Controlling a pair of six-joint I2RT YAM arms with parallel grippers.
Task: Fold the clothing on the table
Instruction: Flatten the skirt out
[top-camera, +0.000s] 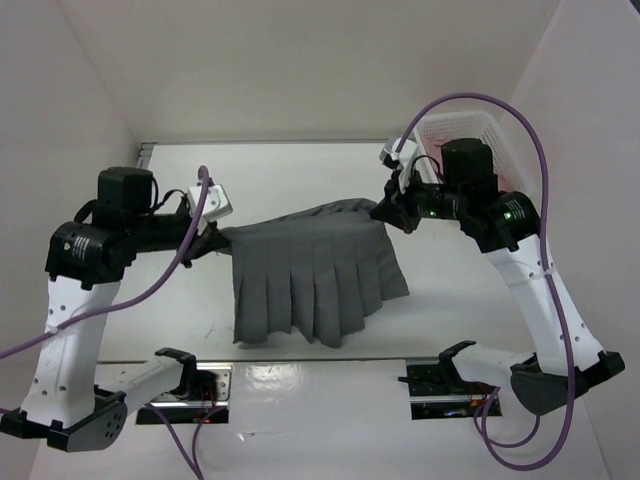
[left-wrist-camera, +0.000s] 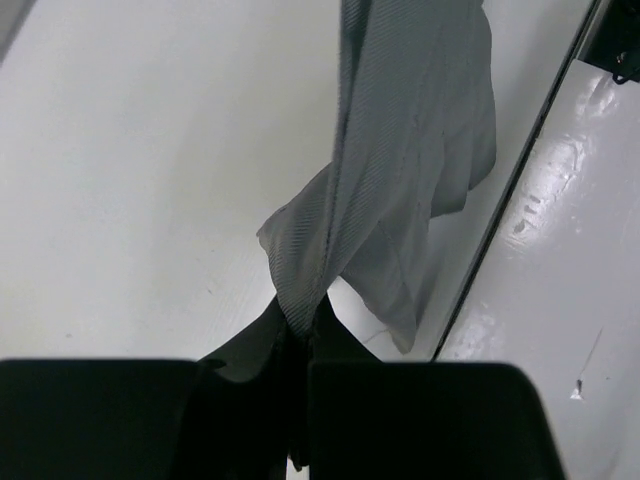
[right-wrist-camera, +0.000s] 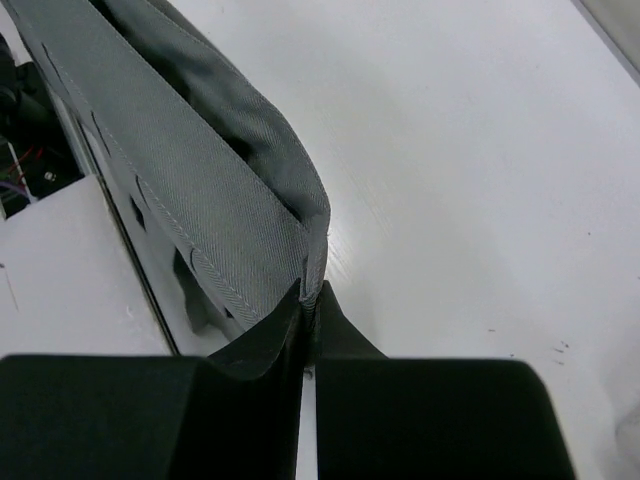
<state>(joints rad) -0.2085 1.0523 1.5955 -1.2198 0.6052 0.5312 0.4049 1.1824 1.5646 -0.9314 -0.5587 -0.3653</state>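
1. Over at the skirt's (top-camera: 310, 272) left top corner, your left fingers (top-camera: 214, 237) are pressed together on the cloth. The wrist view shows dark grey fabric (left-wrist-camera: 400, 170) bunched into the tips (left-wrist-camera: 298, 335) and hanging away from them in a twisted fold.
2. The skirt itself is strung between your two arms over the white tabletop (top-camera: 300, 170). Its top edge runs from one pinch to the other, rising toward the right. The pleats fan down toward your arm bases, with the hem close to the tabletop's near edge. Whether the hem touches the surface, you can't tell from here.
3. At the skirt's right top corner, your right fingers (top-camera: 386, 212) are clamped on the stitched band (right-wrist-camera: 200, 180), with the tips (right-wrist-camera: 310, 305) closed on its end.
4. Beyond that right corner, a white mesh basket (top-camera: 462, 127) sits apart from the skirt.
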